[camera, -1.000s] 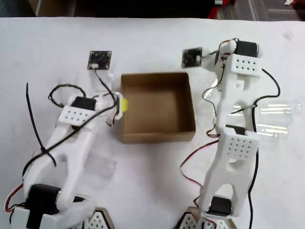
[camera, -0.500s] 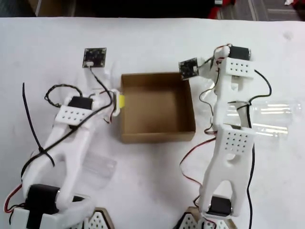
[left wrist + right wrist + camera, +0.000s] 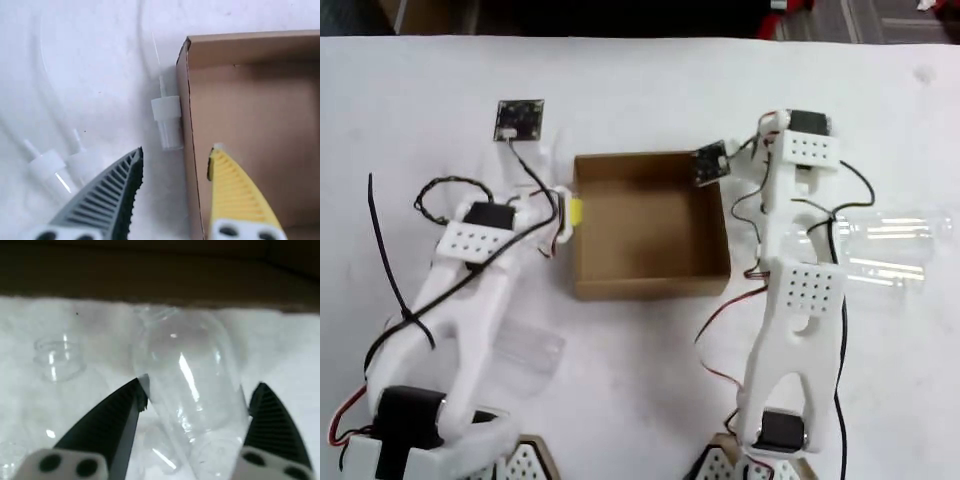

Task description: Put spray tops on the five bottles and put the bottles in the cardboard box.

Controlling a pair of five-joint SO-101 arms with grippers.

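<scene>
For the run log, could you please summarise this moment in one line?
left gripper open astride cardboard box wall | spray top beside box | right gripper open over bottle

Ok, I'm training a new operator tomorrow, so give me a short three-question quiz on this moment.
1. True or false: the cardboard box already holds a bottle.
2. Fill in: the open fingers of the left gripper straddle the box's ____.
3. Which gripper has a clear bottle between its open fingers? A) left gripper B) right gripper
Key: 1 false; 2 wall; 3 B.
</scene>
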